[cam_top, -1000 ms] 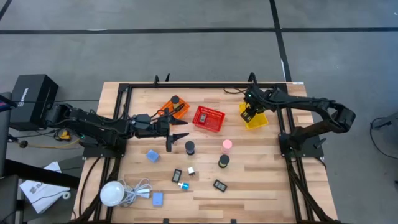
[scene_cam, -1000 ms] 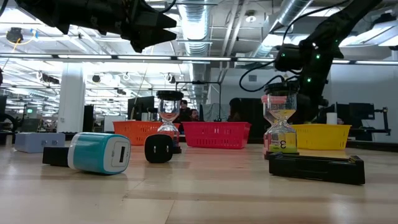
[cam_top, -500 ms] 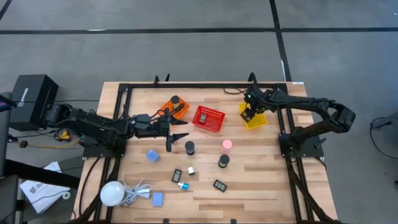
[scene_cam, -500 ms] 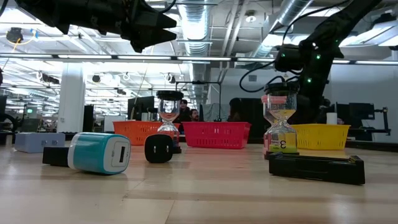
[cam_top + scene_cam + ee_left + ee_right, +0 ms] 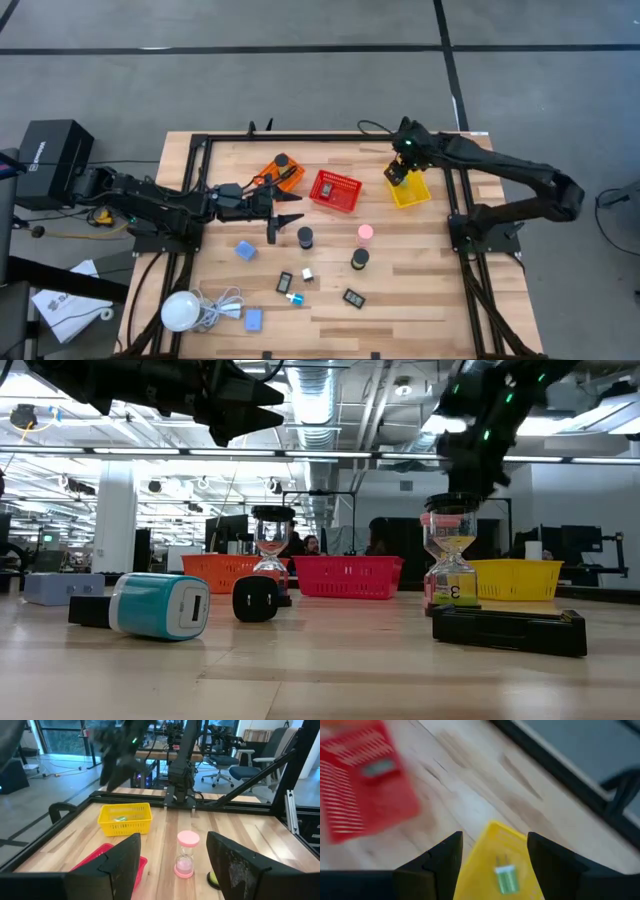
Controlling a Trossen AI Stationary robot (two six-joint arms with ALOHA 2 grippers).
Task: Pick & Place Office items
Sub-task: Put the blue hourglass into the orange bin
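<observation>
Hovering over the yellow basket (image 5: 408, 190), your right pincer (image 5: 397, 174) is spread and empty — a green block (image 5: 505, 879) lies inside; the black-capped hourglass (image 5: 305, 237) stands just beside the left pincer (image 5: 290, 213), also spread — the left arm is nearer

2 dark arms, black pincers

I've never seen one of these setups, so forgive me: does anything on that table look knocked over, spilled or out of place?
Mostly it looks like sorting in progress. One thing lies on its side: the teal and white charger near the front of the table, while the hourglasses stand upright. A white bulb with a loose cable sits at a table corner. Nothing looks spilled or broken.
</observation>
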